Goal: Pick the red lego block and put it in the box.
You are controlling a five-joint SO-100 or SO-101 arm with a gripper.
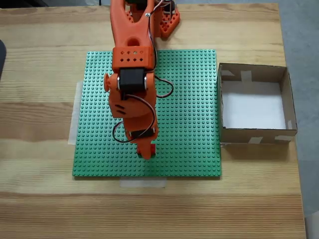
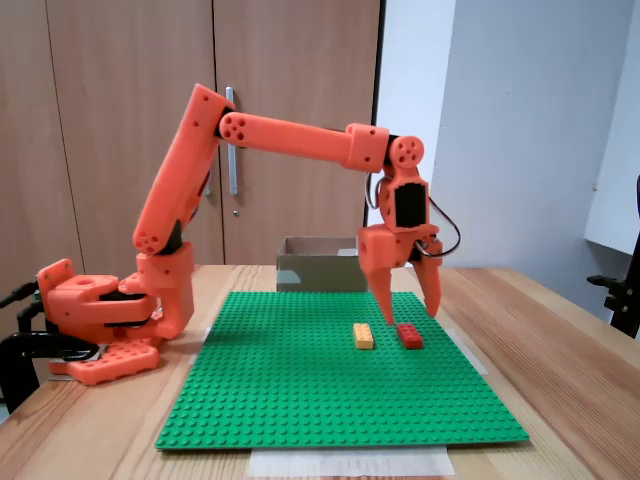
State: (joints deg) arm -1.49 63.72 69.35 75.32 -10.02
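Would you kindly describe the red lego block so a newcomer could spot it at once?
Find the green studded baseplate on the wooden table. Directly under the orange arm's open hand lie two small bricks side by side. The red lego block is the right one; its neighbour is yellow-orange.

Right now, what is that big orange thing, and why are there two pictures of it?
That is a robot arm made of orange plastic, bolted together with little motors. At its end are two pointed fingers for pinching things. One picture looks straight down from above; the other looks from the side of the wooden table. On the table lies a flat green studded plastic baseplate. On it sit a small red plastic lego brick and a small yellow-orange plastic brick beside it. From above, the arm hides the yellow-orange brick and part of the red one. The fingers are open, hanging just above the red brick, holding nothing. Next to the plate is a shallow brown cardboard box with a white floor, and it is empty.
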